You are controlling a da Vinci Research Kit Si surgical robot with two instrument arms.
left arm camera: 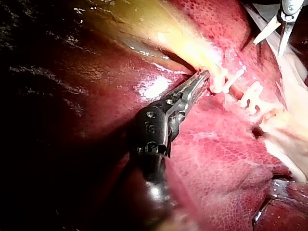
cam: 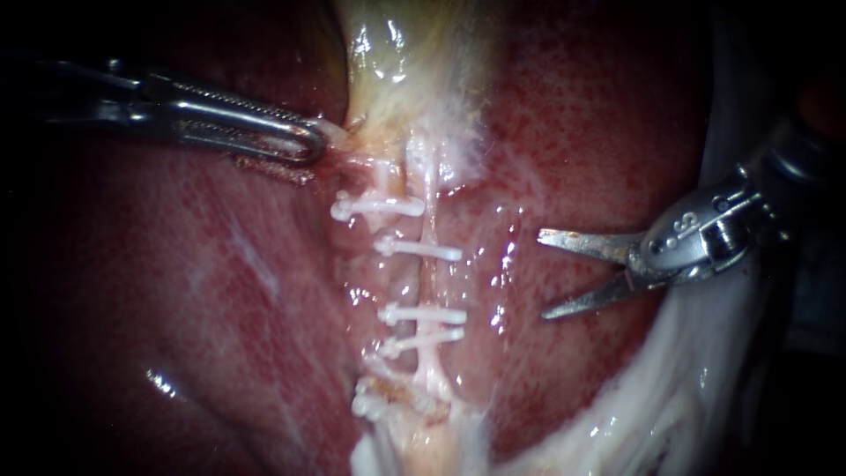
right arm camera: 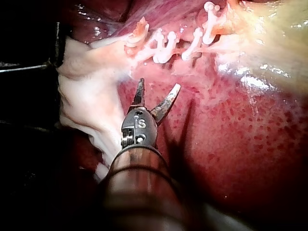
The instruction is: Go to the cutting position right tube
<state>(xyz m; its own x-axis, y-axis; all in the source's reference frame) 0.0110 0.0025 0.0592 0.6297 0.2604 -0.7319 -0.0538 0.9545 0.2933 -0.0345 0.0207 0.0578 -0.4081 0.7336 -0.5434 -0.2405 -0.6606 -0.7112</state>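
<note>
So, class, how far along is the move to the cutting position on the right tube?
Done: the clips are on, and the left instrument grips the gallbladder. In hand: the right instrument, blades open, hangs over the liver, apart from the right tube. Left: bring the blades around that tube, between clips.

The liver [cam: 220,291] is carrying everything here: gallbladder [cam: 388,53] lying at 12 o'clock, tubes [cam: 429,282] with white clips [cam: 421,315] running toward 6.
</note>
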